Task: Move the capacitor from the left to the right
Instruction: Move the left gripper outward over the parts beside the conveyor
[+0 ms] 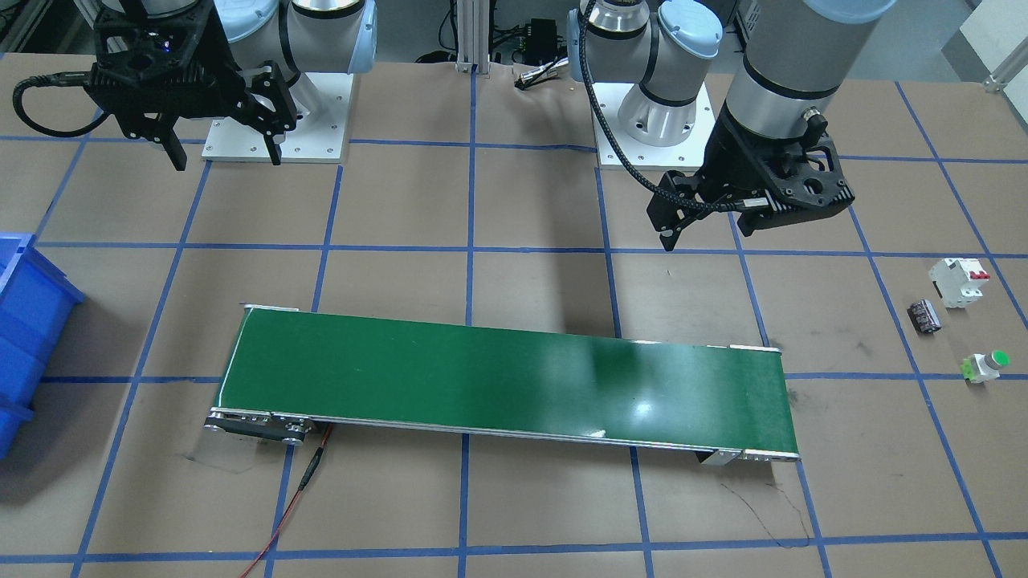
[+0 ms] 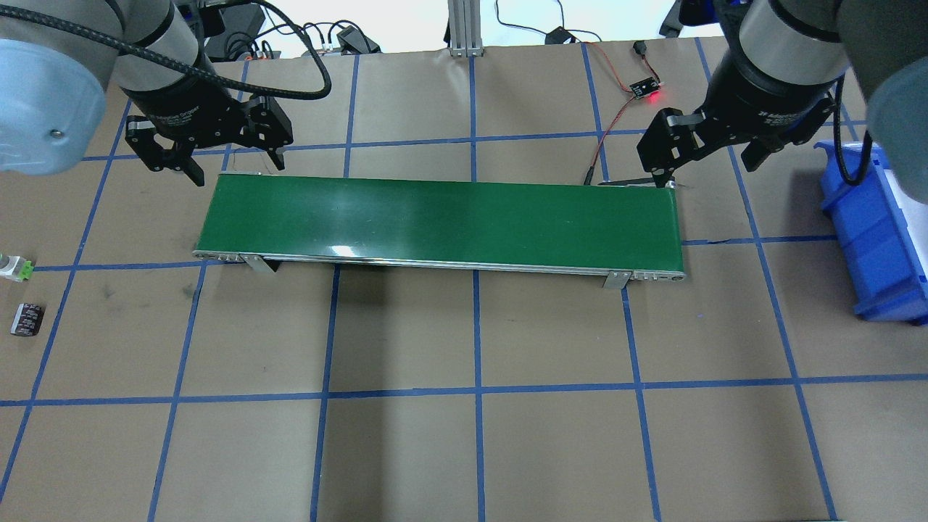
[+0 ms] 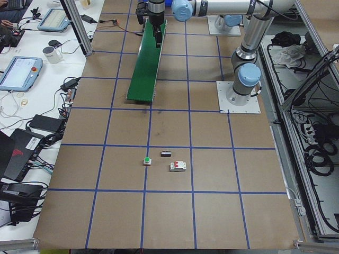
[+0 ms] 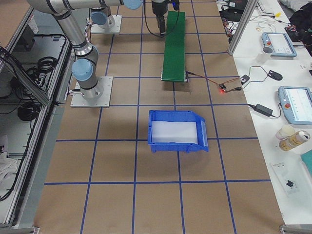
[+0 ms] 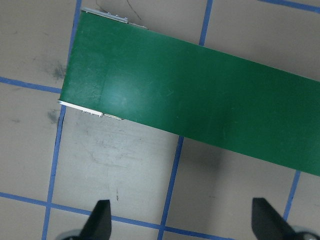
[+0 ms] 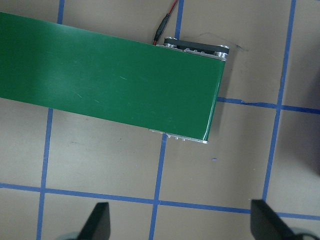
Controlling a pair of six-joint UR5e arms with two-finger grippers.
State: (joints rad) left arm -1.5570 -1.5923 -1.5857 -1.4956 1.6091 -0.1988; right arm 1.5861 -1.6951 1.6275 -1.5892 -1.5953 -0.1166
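**Front-facing view:** One brown paper-covered table (image 1: 401, 193), gridded in blue tape, carries one long green conveyor belt (image 1: 506, 381), one blue plastic bin (image 1: 24, 337) and three small parts. The one stubby black-brown cylindrical capacitor (image 1: 924, 315) with pale markings lies on its side at the robot's left end. It sits just beside one white boxy breaker (image 1: 959, 281) with a red switch, and one green-capped push button (image 1: 986, 366) is near. There are two arms. The left pincer (image 1: 707, 234) and right pincer (image 1: 227, 159) both hang above the table with fingers apart.

**Overhead view:** The capacitor lies off the belt, well apart from the left pincer.

**Left side view:** Three parts are counted in one loose cluster, with the capacitor between the breaker and the push button.

**Wrist views:** Each shows two fingertips spread wide over one end of the belt.
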